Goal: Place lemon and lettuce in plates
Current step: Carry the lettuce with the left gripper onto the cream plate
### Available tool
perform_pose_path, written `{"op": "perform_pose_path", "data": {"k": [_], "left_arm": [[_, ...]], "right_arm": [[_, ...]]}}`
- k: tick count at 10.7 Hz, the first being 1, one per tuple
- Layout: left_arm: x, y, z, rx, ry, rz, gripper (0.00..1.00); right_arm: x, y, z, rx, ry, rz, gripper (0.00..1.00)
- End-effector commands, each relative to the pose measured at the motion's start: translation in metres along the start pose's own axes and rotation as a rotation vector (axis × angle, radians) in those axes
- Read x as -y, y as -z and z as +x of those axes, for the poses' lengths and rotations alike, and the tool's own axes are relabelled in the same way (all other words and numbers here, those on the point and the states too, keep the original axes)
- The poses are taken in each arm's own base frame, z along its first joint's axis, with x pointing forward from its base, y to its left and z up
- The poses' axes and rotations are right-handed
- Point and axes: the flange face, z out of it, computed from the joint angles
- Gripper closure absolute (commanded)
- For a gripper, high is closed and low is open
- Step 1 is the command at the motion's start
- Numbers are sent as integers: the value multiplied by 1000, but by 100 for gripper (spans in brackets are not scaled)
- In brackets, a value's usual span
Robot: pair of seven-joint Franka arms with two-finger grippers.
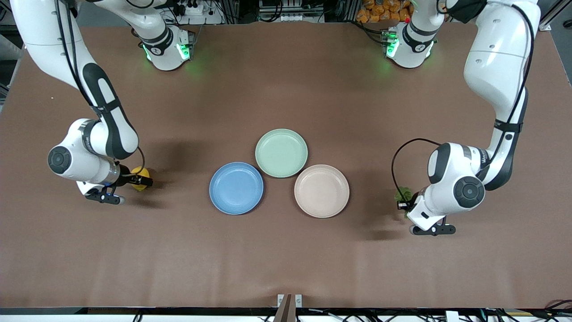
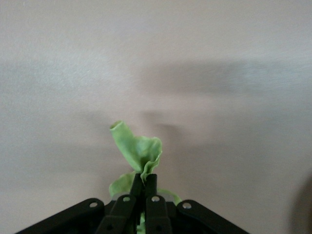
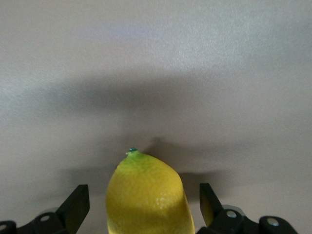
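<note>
Three plates (image 1: 236,188), left hand (image 2: 144,181) pinching one lettuce (image 2: 138,150), right hand (image 3: 144,207) apart around one lemon (image 3: 147,195)

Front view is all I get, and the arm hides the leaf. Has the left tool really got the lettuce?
Observer: Yes. In the left wrist view the left tool is shut on the lettuce, and the leaf sticks out past its tips.
Operator: Is the lemon squeezed too?
Observer: No. In the right wrist view the right tool is open. The lemon sits between its fingers with a gap on each side.
Operator: Which way does the lemon's pointy bit face?
Observer: Its nub is green and points away from the right tool.
</note>
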Motion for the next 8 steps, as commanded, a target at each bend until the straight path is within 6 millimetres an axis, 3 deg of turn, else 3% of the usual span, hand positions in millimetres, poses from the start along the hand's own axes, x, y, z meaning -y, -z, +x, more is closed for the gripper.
{"op": "perform_pose_path", "data": {"k": [1, 3, 4, 6, 8], "left_arm": [[-17, 30, -5, -17, 70, -69, 100], [-45, 41, -12, -19, 109, -103, 100], [-59, 46, -14, -23, 130, -119, 100], [-83, 52, -19, -26, 132, -146, 100], [-114, 56, -27, -41, 162, -174, 100]], "right_arm": [[3, 3, -15, -3, 19, -5, 0], [2, 1, -17, 1, 16, -6, 0], [3, 1, -17, 1, 18, -6, 6], [3, 0, -17, 6, 19, -7, 35], [1, 0, -17, 7, 22, -9, 56]]}}
